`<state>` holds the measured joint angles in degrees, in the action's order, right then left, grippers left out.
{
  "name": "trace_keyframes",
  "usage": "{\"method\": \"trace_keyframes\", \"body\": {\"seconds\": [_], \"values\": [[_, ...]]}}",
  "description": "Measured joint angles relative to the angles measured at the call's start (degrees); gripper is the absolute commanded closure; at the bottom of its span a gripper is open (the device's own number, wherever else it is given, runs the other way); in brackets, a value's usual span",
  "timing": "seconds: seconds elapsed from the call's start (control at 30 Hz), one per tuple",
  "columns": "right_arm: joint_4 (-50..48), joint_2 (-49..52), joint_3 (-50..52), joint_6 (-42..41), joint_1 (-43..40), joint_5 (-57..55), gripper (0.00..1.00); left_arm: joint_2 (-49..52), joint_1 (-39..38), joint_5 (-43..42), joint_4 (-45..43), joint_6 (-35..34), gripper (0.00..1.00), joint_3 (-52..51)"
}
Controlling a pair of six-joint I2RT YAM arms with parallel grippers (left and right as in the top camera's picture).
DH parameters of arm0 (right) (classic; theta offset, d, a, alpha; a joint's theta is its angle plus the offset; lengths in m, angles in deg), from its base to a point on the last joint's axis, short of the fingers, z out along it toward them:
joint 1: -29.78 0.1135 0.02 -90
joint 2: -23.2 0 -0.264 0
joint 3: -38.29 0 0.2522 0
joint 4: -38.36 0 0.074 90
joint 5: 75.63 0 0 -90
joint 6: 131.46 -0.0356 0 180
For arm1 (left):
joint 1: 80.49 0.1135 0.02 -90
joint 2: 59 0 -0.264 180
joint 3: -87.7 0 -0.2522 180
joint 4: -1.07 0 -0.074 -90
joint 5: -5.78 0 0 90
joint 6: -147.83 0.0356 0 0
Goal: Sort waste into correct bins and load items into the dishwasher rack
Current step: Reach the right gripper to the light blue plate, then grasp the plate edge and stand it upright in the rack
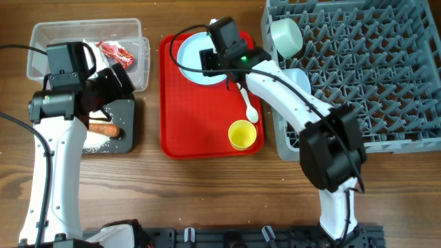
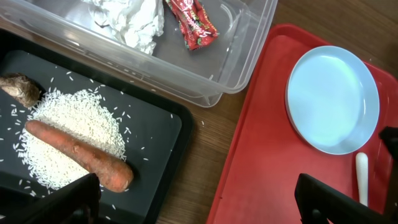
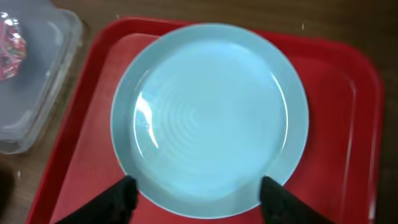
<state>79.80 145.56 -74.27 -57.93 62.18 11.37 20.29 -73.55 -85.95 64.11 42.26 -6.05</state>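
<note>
The pale blue plate (image 1: 189,58) lies at the back of the red serving tray (image 1: 207,141); my right gripper (image 1: 220,52) is open over its near rim, a finger on each side (image 3: 199,190). The white spoon (image 1: 249,107) and yellow cup (image 1: 242,134) also lie on that tray. My left gripper (image 2: 199,202) is open and empty over the gap between the black tray (image 1: 127,114) and the red tray. The black tray holds the carrot (image 2: 81,155), rice (image 2: 68,130) and brown scrap (image 2: 22,90). The clear tub (image 1: 86,31) holds the wrapper (image 2: 193,25) and tissue (image 2: 134,18).
The grey dishwasher rack (image 1: 358,69) fills the right side, with one pale bowl (image 1: 286,36) at its back left corner and another (image 1: 298,77) partly under my right arm. The plate (image 3: 208,118) fills most of the right wrist view.
</note>
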Motion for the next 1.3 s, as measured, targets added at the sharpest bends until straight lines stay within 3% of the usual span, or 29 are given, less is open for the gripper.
{"method": "trace_keyframes", "body": {"seconds": [0.13,0.3,0.43,0.57,0.6,0.77,0.97,1.3], "values": [[0.37,3.13,0.0,-1.53,-1.49,0.0,0.56,0.0,-0.02,0.0,0.0,0.0,0.0,0.0],[0.5,5.7,0.02,-12.57,-4.5,-1.16,0.56,0.0,-0.02,-0.02,0.0,0.0,0.0,0.0],[0.42,8.74,0.09,-15.43,-6.34,-1.09,0.6,0.0,-0.02,0.0,0.0,0.0,0.0,0.0],[0.13,9.75,0.09,-16.41,-6.32,-0.46,0.93,0.0,0.0,0.0,0.02,0.0,0.0,0.0],[0.17,9.77,0.09,-16.74,-6.32,-0.39,0.96,0.0,-0.02,0.0,0.0,0.0,0.0,0.0],[-0.02,9.77,0.09,-16.92,-6.32,0.31,0.96,0.0,-0.02,0.0,0.02,0.0,0.0,0.0],[1.84,6.01,0.07,-10.56,-6.32,0.87,0.96,0.0,-0.02,0.0,0.02,0.0,0.0,0.0],[9.44,-13.7,0.07,2.05,-6.32,-18.71,0.96,0.0,0.0,0.0,0.0,0.0,0.0,0.0]]}}
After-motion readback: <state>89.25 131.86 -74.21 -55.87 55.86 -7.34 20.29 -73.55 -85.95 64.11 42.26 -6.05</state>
